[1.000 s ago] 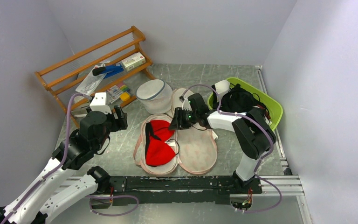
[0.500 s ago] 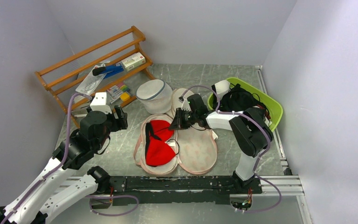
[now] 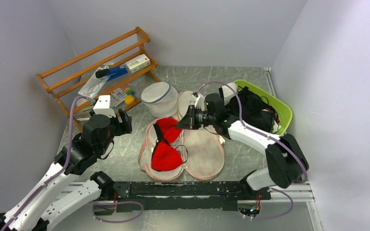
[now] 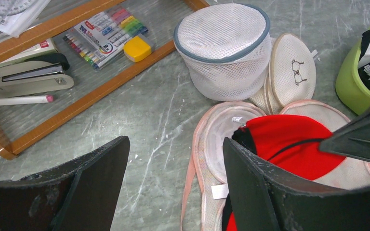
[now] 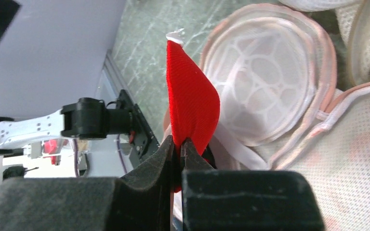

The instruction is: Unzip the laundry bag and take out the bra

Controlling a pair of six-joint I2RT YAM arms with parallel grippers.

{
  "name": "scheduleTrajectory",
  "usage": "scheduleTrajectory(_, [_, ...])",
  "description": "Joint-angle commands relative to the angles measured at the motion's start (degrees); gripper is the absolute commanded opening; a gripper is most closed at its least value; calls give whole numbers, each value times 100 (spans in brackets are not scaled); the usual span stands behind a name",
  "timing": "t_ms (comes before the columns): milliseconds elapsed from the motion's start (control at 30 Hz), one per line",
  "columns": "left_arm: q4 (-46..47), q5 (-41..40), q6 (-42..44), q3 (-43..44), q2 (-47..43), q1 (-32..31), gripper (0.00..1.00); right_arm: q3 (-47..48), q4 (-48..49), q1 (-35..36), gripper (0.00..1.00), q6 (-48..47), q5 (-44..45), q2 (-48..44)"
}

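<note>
Since 1 s back: the right arm's elbow swings out to the right, the wrist rises, and the far cup of the bra (image 3: 166,156) comes up off the lining. Right gripper (image 5: 179,144) clenched on that cup's edge in a thin pinch. Near cup lies in the laundry bag (image 3: 203,151), unzipped and spread flat. Left gripper (image 4: 176,144) released, hovering left of the bag, holding nothing. Risks: black strap (image 3: 159,137) catches the bag rim and drags the unpinned bag along, or fabric slips from the narrow pinch.

The bra (image 3: 166,156) is matt red cloth, the laundry bag (image 3: 204,154) pale mesh fabric, the rack (image 3: 96,50) varnished wood.
</note>
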Motion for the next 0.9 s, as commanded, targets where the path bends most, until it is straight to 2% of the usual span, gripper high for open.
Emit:
scheduleTrajectory(0, [203,76,81,-47,-15,27,82,-49,-36,-1,0,192,-211,-735])
scheduleTrajectory(167, [203,86,81,-46,-23,27,82,266,-535,-5,0,128,110,-1649])
scheduleTrajectory(400, [210,95,75,-46,-67,27,82,718,-1157,-23,0,52,1048,-2790])
scheduleTrajectory(633, [211,112,72,-56,-103,27,82,713,-1699,-15,0,232,2747,-3925])
scheduleTrajectory(867, [238,145,92,-72,-127,27,82,563,-2681,-19,0,1407,5301,-4842])
